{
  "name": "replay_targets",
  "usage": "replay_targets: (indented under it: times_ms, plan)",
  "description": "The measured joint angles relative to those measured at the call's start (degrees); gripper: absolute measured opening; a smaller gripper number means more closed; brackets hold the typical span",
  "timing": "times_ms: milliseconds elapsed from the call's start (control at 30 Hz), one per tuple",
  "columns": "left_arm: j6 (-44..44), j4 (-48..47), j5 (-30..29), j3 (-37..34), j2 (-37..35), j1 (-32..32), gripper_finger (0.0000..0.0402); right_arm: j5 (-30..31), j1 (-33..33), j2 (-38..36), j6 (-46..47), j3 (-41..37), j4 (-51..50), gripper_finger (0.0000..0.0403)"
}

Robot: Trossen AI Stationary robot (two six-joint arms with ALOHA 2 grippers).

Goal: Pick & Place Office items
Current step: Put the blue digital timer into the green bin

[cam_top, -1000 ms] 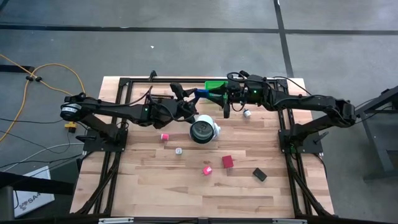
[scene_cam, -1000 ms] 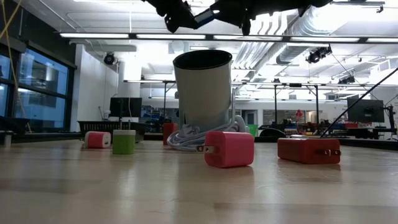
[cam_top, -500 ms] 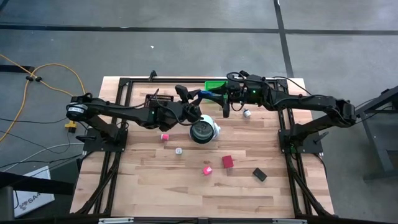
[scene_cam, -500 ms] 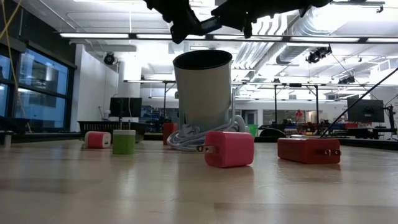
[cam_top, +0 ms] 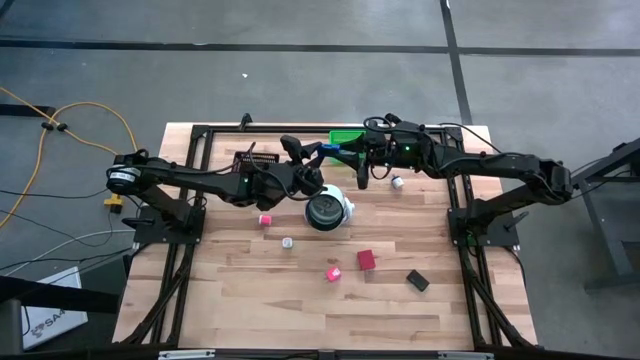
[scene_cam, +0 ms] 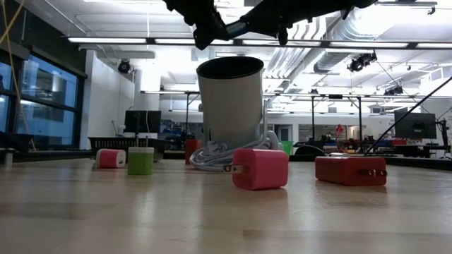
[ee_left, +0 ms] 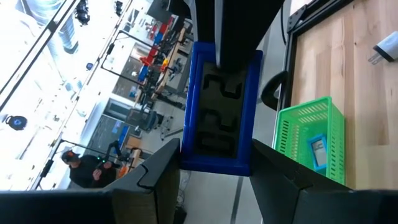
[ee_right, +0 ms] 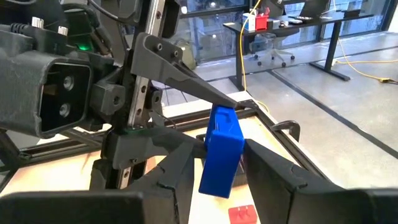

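Observation:
A blue flat rectangle (cam_top: 329,150) is held high above the table's far middle, between my two grippers, just beside the green bin (cam_top: 346,136). My left gripper (cam_top: 316,153) comes at it from the table's left and is shut on one end. My right gripper (cam_top: 344,153) comes from the right and is shut on the other end. In the low view both grippers and the blue piece (scene_cam: 237,28) hang at the top, above the white round object (scene_cam: 231,106). My left gripper pinches the blue rectangle's two long edges at its near end (ee_left: 214,163) between its two fingers (ee_left: 155,180). The fingers come level from the table's left. The piece is lifted clear of the table. My right gripper pinches the blue rectangle's other end (ee_right: 214,180) between its two fingers (ee_right: 268,174). It comes about level from the table's right. My left gripper's finger (ee_right: 180,74) shows on the piece's far end.
On the table lie a white round object with a dark face (cam_top: 327,208), pink blocks (cam_top: 265,219) (cam_top: 332,272), a red block (cam_top: 366,260), a black rectangle (cam_top: 417,281) and small white bits (cam_top: 287,242) (cam_top: 397,182). A black mesh tray (cam_top: 248,160) stands far left.
My left gripper has moved a little toward the right gripper and slightly down, rolling about its own axis, and then kept still. The blue rectangle stays in the air between the two grippers. My right gripper has kept its place.

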Motion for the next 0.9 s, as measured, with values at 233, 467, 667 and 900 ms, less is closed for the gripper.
replay_targets:
  times_ms: [233, 467, 667, 900]
  plan:
    - [0.02, 0.00, 0.02, 0.00, 0.00, 0.00, 0.0159, 0.02, 0.00, 0.00, -0.02, 0.00, 0.01, 0.0125]
    - [0.04, -0.02, 0.02, 0.00, 0.00, 0.00, 0.0159, 0.02, 0.00, 0.00, -0.04, 0.00, 0.00, 0.0125]
    - [0.04, -0.02, -0.04, 0.00, 0.00, 0.00, 0.0159, 0.02, 0.00, 0.00, -0.04, 0.00, -0.54, 0.0125]
    - [0.04, -0.02, -0.20, 0.00, 0.00, 0.00, 0.0159, 0.04, 0.00, 0.00, -0.07, 0.00, -1.09, 0.0117]
